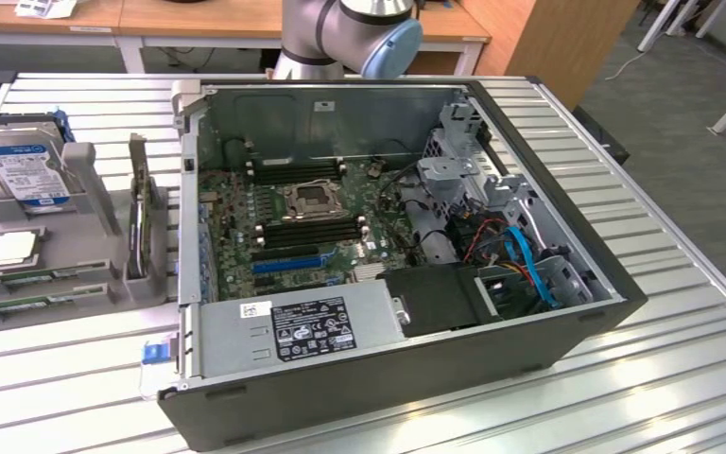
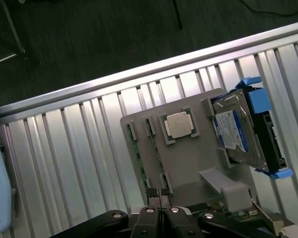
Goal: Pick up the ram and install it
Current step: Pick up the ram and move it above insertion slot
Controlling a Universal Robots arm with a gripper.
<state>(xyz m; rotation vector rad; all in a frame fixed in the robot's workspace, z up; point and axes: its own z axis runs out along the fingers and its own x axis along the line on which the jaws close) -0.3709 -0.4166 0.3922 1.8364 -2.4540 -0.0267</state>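
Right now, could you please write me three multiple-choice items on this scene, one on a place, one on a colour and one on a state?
1. Where is the hard drive?
A. In the grey holder, on the exterior view's left of the computer case
B. Inside the case
C. On the floor

2. What colour is the hard drive's label?
A. Red
B. Yellow
C. Blue and white

3. How does the gripper stand?
A. Wide open
B. Shut
C. Closed on the hard drive

Answers: 1 A, the drive sits in the holder beside the case; 2 C, the label is white with blue; 3 B, its fingers meet with nothing between them.
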